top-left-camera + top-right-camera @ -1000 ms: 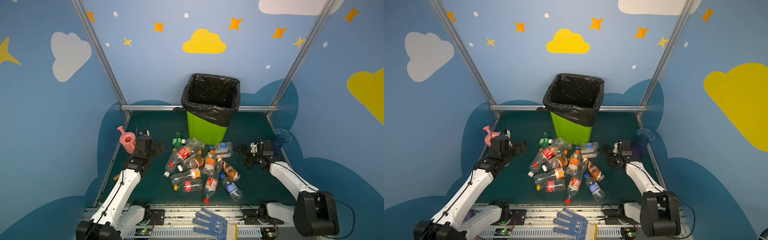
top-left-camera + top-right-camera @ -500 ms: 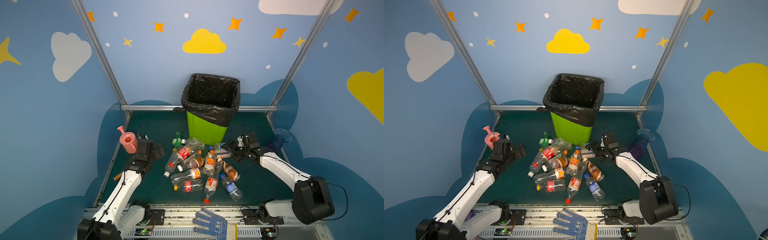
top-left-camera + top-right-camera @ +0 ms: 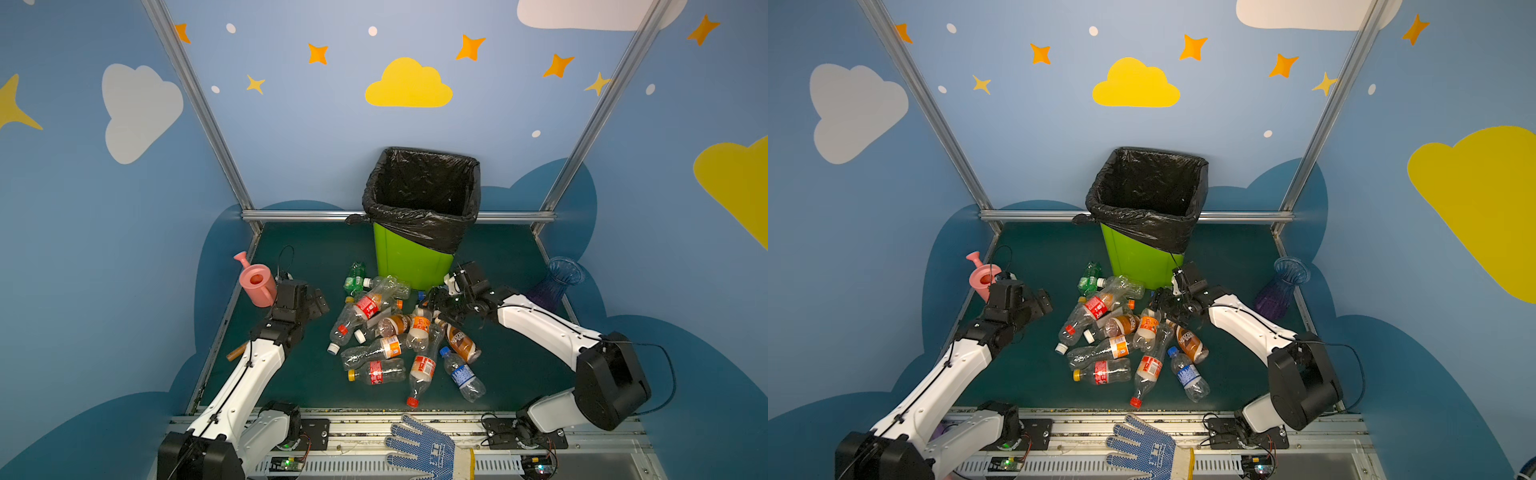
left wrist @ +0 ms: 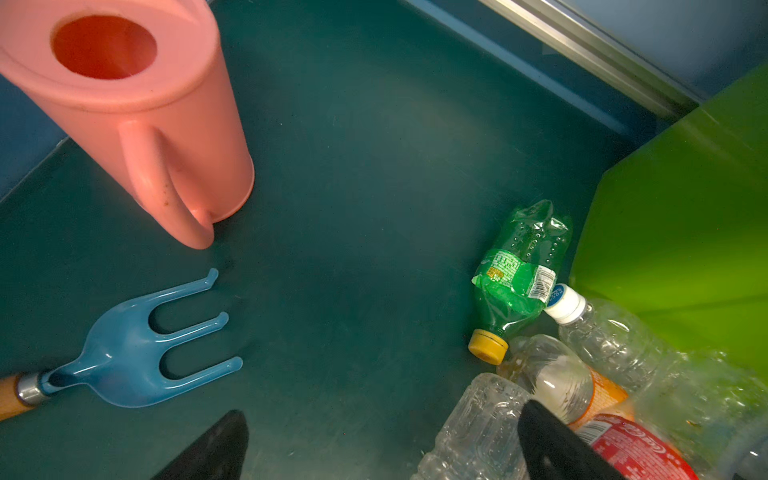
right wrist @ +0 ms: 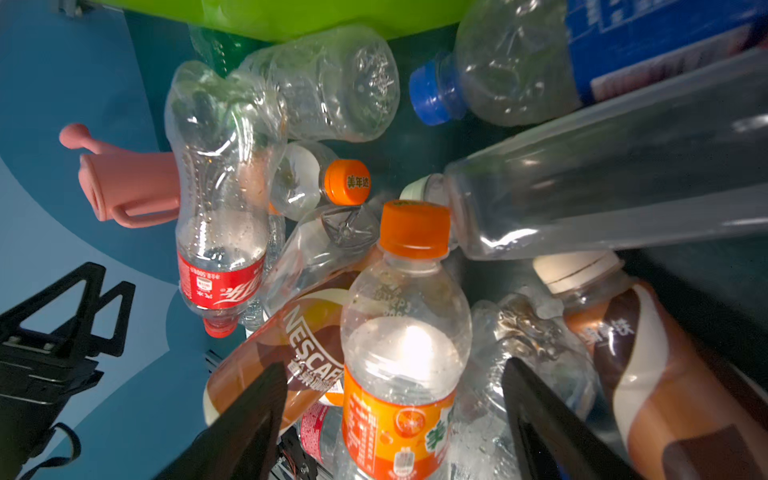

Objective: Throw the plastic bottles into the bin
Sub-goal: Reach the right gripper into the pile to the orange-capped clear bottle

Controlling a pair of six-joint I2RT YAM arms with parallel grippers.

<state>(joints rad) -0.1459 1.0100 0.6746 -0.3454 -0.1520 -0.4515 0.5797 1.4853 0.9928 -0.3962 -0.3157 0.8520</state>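
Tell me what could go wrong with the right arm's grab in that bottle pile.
The right fingers straddle the orange-capped bottle, but the Nescafé bottle lies close beside it and may get pinched too. A clear bottle rests by its cap, so lifting could scatter the pile.

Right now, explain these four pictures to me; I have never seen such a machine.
It is a robot: two white jointed arms, each ending in a black two-fingered gripper. Two pictures look down on the whole scene from above; the other two come from a camera on each arm's wrist. On the dark green table a heap of small clear plastic bottles lies before the tall lime-green bin lined with a black bag. A pink plastic watering can, a blue ribbed vase and a blue plastic rake lie off to the sides. The left gripper is open and empty. The right gripper is open too, its jaws either side of an orange-capped, orange-labelled bottle, not gripping it yet.
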